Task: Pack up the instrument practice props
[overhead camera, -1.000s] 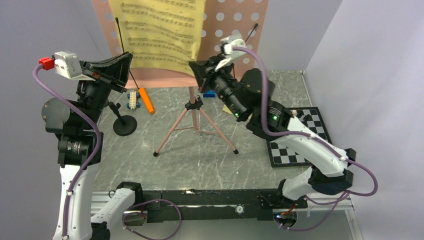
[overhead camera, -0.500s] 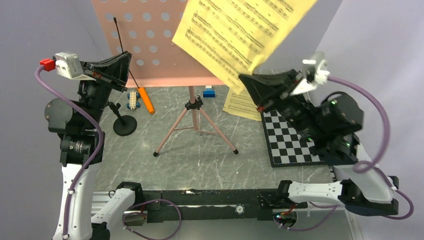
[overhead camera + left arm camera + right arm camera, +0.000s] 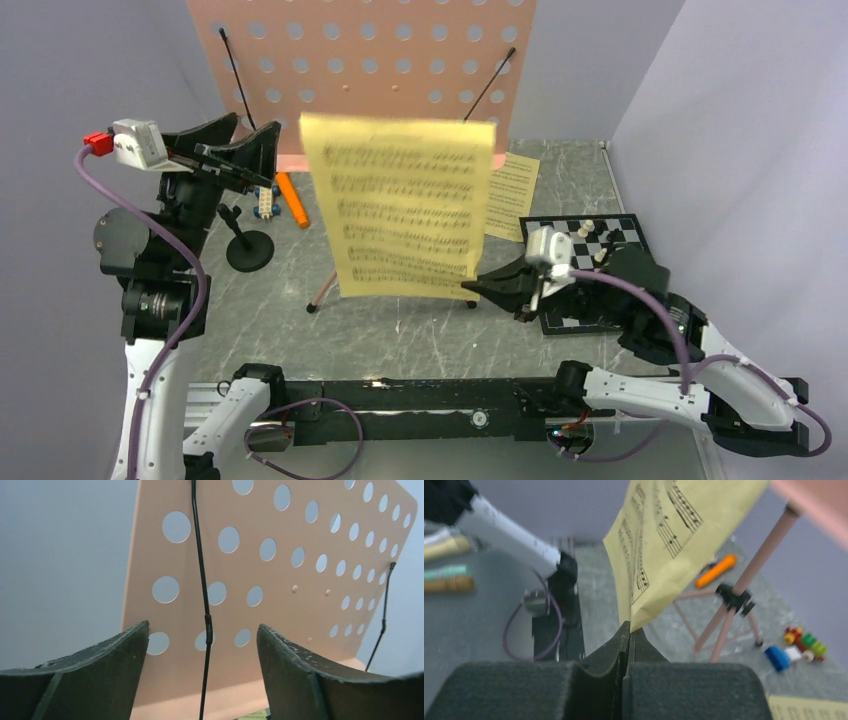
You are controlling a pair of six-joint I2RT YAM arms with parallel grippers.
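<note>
I note right gripper [image 3: 480, 288] clamped on yellow page [image 3: 410, 205] corner, left gripper [image 3: 202, 630] spread wide, empty, facing pink stand [image 3: 280, 615]

right gripper [image 3: 629, 630]: dark fingers pressed together, pinching the lower corner of the page.
yellow sheet-music page [image 3: 664, 540]: rises up and to the right from the fingertips, printed staves facing left, slightly curved and blurred.
pink music stand [image 3: 765, 555]: slanted pole meeting a black collar, tripod legs spreading onto the table; edge of its pink desk at top right.
orange stick [image 3: 716, 571]: lying on the table behind the pole.
toy blocks [image 3: 800, 645]: blue, white, red, green cluster at right, near a stand leg.
second yellow page [image 3: 809, 707]: flat at bottom right.
white robot arm link [image 3: 509, 527]: upper left, with a looped purple cable [image 3: 521, 632] below.
table [image 3: 596, 580]: grey marbled.
</note>
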